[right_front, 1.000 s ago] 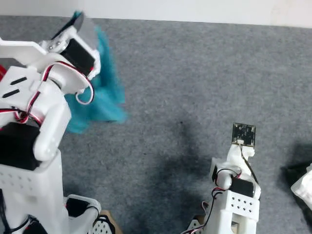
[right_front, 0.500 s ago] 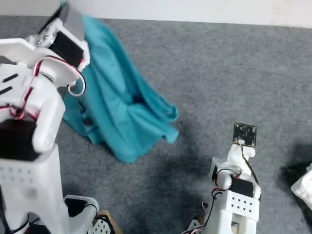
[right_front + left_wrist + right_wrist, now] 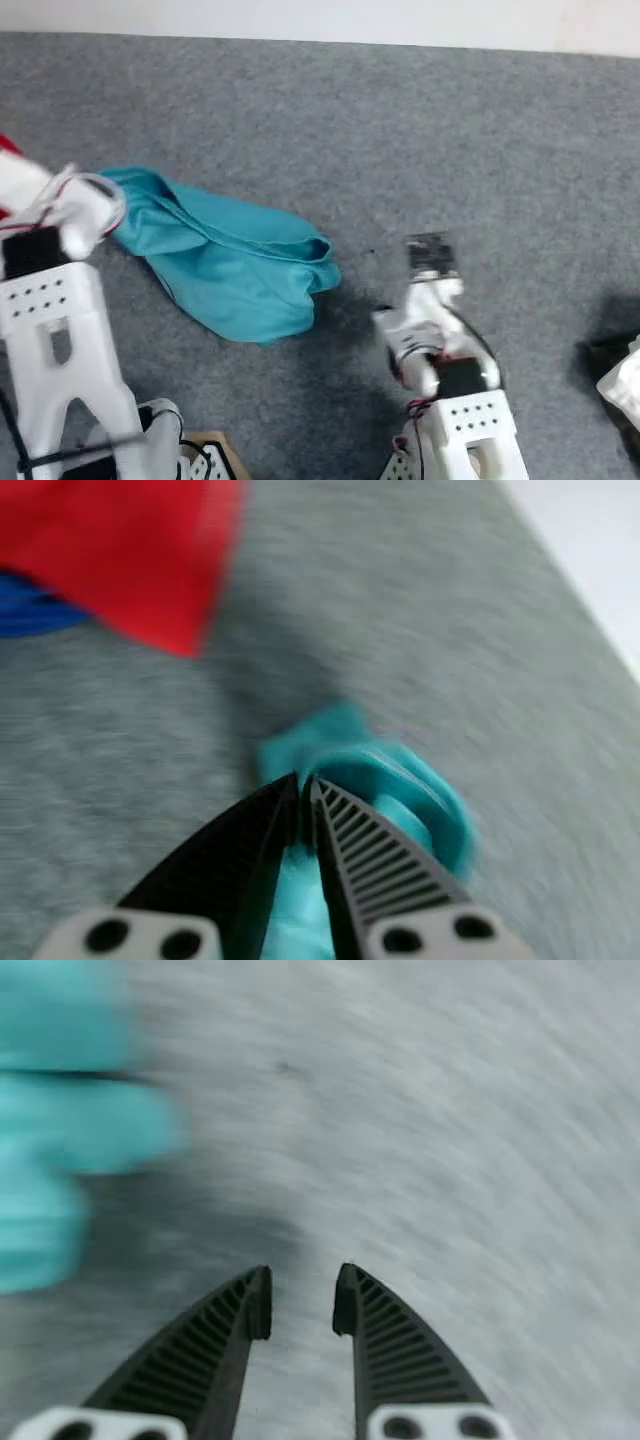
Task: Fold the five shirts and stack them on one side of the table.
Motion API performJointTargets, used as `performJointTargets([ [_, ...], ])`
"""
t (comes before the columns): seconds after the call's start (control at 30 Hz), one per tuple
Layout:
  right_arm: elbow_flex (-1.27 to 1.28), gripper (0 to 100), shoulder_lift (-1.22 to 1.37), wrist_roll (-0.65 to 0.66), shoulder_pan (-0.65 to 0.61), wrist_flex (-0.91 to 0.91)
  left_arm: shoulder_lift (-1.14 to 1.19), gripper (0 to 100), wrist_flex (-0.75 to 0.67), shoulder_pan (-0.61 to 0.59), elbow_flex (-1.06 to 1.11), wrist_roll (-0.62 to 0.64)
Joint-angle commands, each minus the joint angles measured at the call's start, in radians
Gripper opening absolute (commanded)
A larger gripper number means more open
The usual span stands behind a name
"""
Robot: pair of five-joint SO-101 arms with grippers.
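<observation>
A teal shirt (image 3: 235, 265) lies crumpled on the grey table, left of the middle. One end of it runs to the left arm (image 3: 60, 225) at the left edge. In the left wrist view my left gripper (image 3: 303, 785) is shut, with the teal shirt (image 3: 400, 790) pinched between its fingers and bunched just past the tips. The right arm (image 3: 430, 330) stands at the front, just right of the shirt. My right gripper (image 3: 300, 1302) is open over bare table, and the teal shirt (image 3: 60, 1140) lies a short way off to its side.
A red shirt (image 3: 140, 550) and a blue one (image 3: 30, 610) lie beyond the left gripper; a red corner (image 3: 6, 146) shows at the table's left edge. Dark and white cloth (image 3: 615, 372) sits at the right edge. The white wall runs along the table's back.
The left arm swung down from high at the back left and pulled back leftward, laying the teal shirt on the table. The right arm turned left toward the shirt.
</observation>
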Motion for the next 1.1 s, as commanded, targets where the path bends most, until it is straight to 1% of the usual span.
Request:
performJointTargets([
  [0.0,-0.111,13.2,-0.001,-0.009,-0.22,-0.058,-0.021,1,-0.141,-0.193,0.085,0.006],
  [0.07,-0.122,18.7,0.001,-0.06,-0.265,-0.11,-0.021,1,-0.195,-0.245,0.122,0.006],
  [0.13,-0.124,23.2,0.013,-0.092,-0.265,-0.157,-0.021,1,-0.241,-0.283,0.156,0.006],
  [0.23,-0.148,22.9,0.108,-0.094,-0.265,-0.189,-0.021,1,-0.305,-0.326,0.205,0.006],
  [0.4,-0.255,22.9,0.364,-0.097,-0.265,-0.251,-0.021,1,-0.396,-0.4,0.282,0.008],
  [0.53,-0.374,22.9,0.57,-0.101,-0.271,-0.312,-0.021,1,-0.474,-0.404,0.357,0.008],
  [0.63,-0.467,23.0,0.69,-0.157,-0.309,-0.315,-0.021,1,-0.545,-0.401,0.415,0.008],
  [0.73,-0.522,23.1,0.782,-0.129,-0.352,-0.318,-0.019,1,-0.612,-0.401,0.463,0.008],
  [1.0,-0.631,22.7,0.967,-0.126,-0.331,-0.341,-0.018,1,-0.709,-0.4,0.538,0.008],
  [1.07,-0.645,20.0,0.992,-0.126,-0.328,-0.341,-0.013,1,-0.744,-0.398,0.556,0.008],
])
